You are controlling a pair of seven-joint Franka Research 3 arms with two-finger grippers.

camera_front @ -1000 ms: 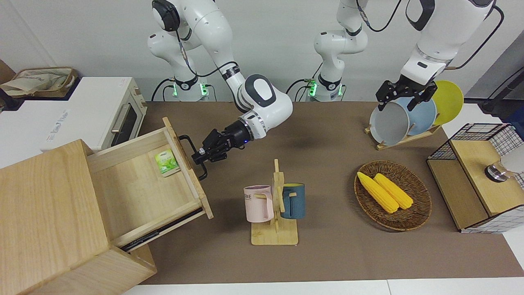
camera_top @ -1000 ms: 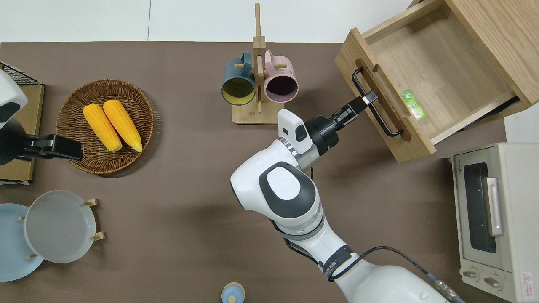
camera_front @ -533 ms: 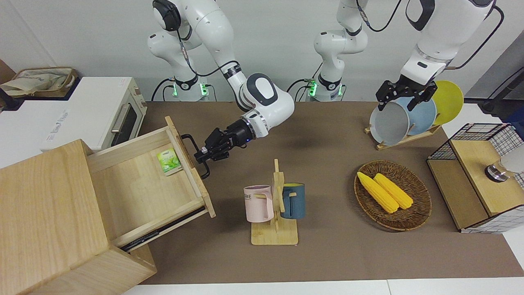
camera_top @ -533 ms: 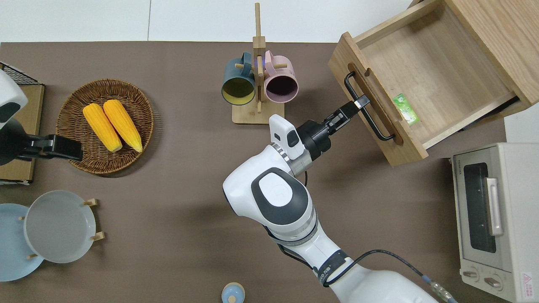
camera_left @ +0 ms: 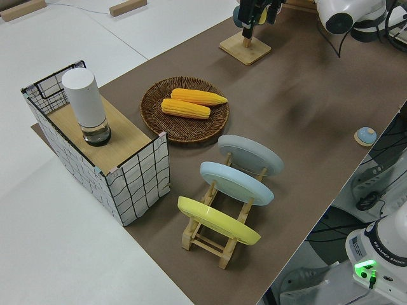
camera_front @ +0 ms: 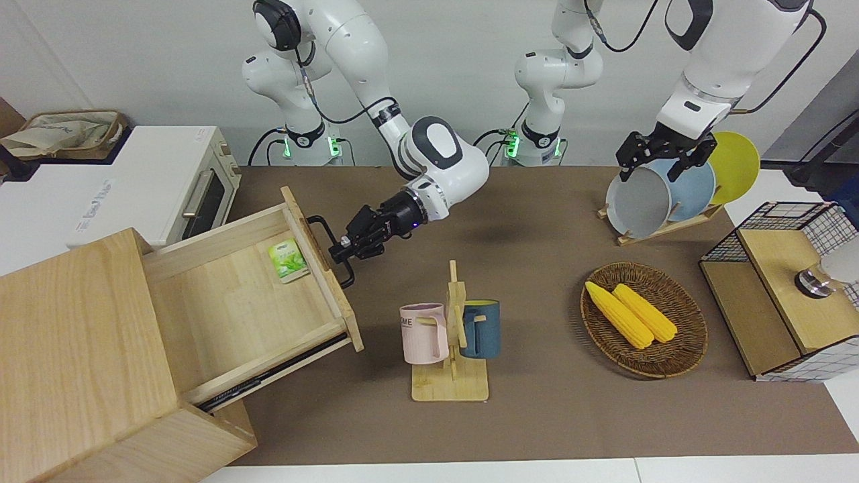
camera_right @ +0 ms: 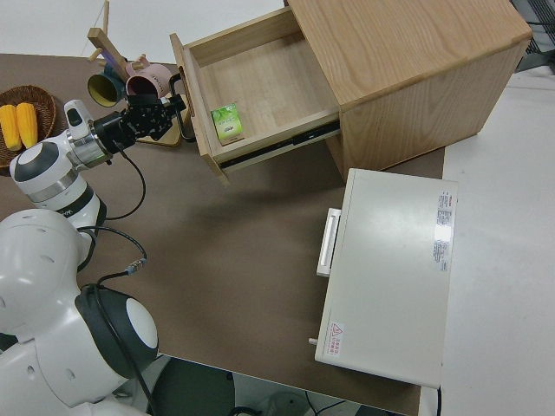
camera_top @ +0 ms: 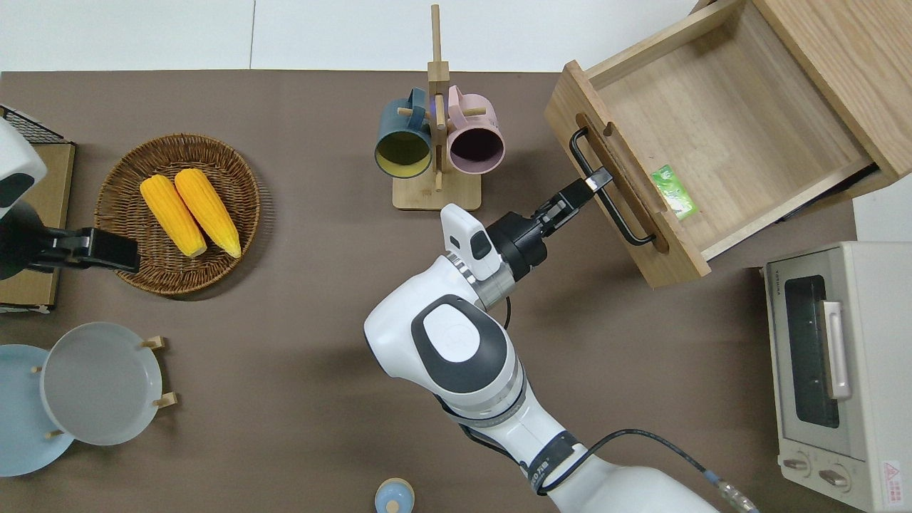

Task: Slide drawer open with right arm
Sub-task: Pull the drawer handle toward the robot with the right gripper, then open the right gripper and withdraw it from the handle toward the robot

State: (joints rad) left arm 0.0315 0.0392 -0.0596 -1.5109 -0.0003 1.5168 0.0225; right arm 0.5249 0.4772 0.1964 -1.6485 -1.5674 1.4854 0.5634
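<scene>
The drawer (camera_front: 228, 302) (camera_top: 719, 121) (camera_right: 251, 78) stands pulled well out of the pale wooden cabinet (camera_front: 74, 349) (camera_top: 848, 57). Its front panel carries a black bar handle (camera_front: 322, 228) (camera_top: 634, 231). My right gripper (camera_front: 339, 253) (camera_top: 595, 182) (camera_right: 169, 108) is shut on the middle of that handle. Inside the drawer, a small green packet (camera_front: 288, 260) (camera_top: 674, 201) lies against the front panel. The left arm is parked, its gripper (camera_front: 649, 173) open.
A mug rack (camera_front: 449, 335) (camera_top: 438, 142) with a pink and a blue mug stands close to the drawer's front corner. Toward the left arm's end are a corn basket (camera_front: 643, 318), a plate rack (camera_front: 664, 194) and a wire-mesh rack (camera_front: 778, 288). A white toaster oven (camera_top: 833, 370) sits beside the cabinet.
My right gripper has drawn the handle toward the left arm's end of the table, and the drawer has slid further out. The green packet travelled with it.
</scene>
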